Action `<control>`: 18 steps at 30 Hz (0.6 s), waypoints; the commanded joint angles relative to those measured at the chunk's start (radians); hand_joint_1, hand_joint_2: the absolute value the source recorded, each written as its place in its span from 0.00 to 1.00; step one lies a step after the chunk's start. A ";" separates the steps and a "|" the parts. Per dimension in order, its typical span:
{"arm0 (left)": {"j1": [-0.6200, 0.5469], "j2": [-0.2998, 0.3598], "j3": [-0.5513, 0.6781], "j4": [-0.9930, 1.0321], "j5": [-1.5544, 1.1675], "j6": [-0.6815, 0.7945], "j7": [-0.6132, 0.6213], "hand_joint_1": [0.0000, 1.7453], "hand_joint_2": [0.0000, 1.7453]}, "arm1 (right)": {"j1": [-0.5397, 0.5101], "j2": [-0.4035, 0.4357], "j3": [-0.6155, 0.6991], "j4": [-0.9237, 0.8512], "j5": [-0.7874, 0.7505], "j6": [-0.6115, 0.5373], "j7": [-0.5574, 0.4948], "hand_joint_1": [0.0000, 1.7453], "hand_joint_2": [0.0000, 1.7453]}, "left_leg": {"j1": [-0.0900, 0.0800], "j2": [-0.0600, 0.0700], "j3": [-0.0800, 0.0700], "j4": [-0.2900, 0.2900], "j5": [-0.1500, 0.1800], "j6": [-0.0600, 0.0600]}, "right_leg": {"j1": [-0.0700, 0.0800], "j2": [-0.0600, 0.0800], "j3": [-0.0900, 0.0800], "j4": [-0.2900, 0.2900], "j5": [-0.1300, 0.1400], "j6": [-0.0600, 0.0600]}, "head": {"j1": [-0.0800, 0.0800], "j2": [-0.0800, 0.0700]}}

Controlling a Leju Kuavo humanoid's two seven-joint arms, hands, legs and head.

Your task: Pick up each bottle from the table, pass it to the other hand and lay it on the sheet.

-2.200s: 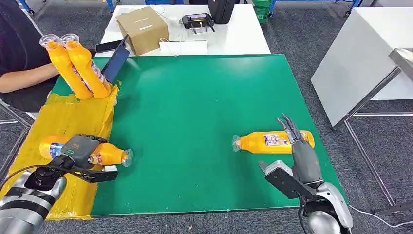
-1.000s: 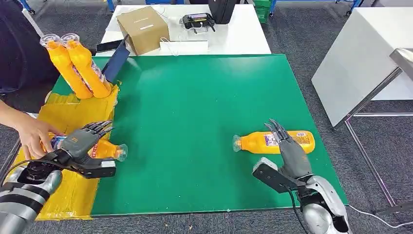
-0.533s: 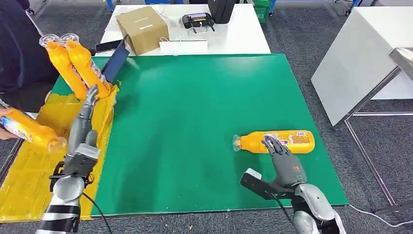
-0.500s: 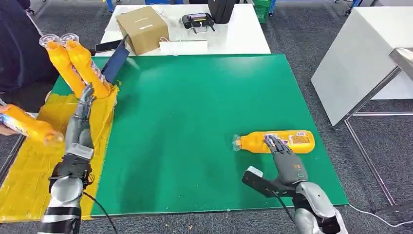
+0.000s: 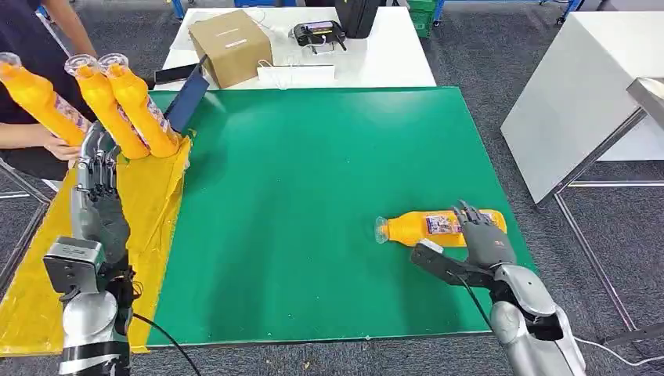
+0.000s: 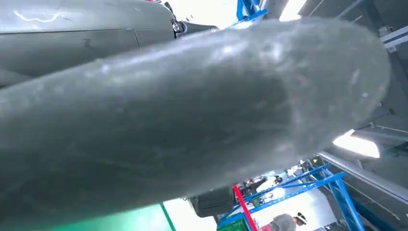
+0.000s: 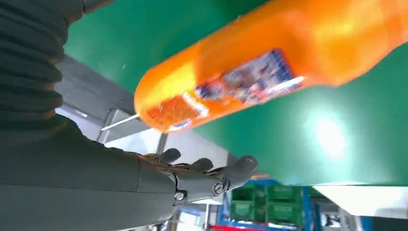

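Observation:
An orange bottle (image 5: 429,226) with a blue-and-white label lies on its side on the green mat (image 5: 313,172), clear cap toward the mat's middle. My right hand (image 5: 479,239) hovers at its base end, fingers spread and thumb out, holding nothing. In the right wrist view the bottle (image 7: 269,72) lies apart from my right hand (image 7: 192,178). My left hand (image 5: 95,168) points away from me over the yellow sheet (image 5: 149,204), fingers apart and empty; up close the left hand (image 6: 192,120) is a grey blur. Two bottles (image 5: 129,106) lean at the sheet's far end.
A person's hand (image 5: 59,145) holds a third orange bottle (image 5: 35,98) beside the two leaning ones. A dark blue board (image 5: 186,98) stands by them. Behind the mat a white table (image 5: 391,63) carries a cardboard box (image 5: 229,45) and a black device (image 5: 317,34).
The person took the bottle off the sheet and raised it beside the two leaning ones. My left hand let go and swung up. My right hand shifted right onto the lying bottle's base end.

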 commanded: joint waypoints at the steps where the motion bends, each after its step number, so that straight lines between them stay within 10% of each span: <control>1: -0.012 -0.007 0.038 0.015 0.004 -0.003 0.000 0.00 0.00 | -0.069 -0.021 -0.071 0.091 -0.008 0.028 0.010 0.00 1.00 | 0.001 0.000 0.003 0.000 -0.001 -0.001 | 0.000 0.005 0.003 0.000 -0.001 -0.002 | 0.000 0.000; 18: -0.054 0.008 0.094 0.008 0.107 -0.032 -0.022 0.00 0.00 | -0.179 -0.095 -0.003 0.274 -0.039 0.086 -0.068 0.00 1.00 | 0.001 0.000 0.005 0.001 -0.002 -0.001 | 0.001 0.008 0.004 0.000 -0.001 -0.002 | 0.000 0.000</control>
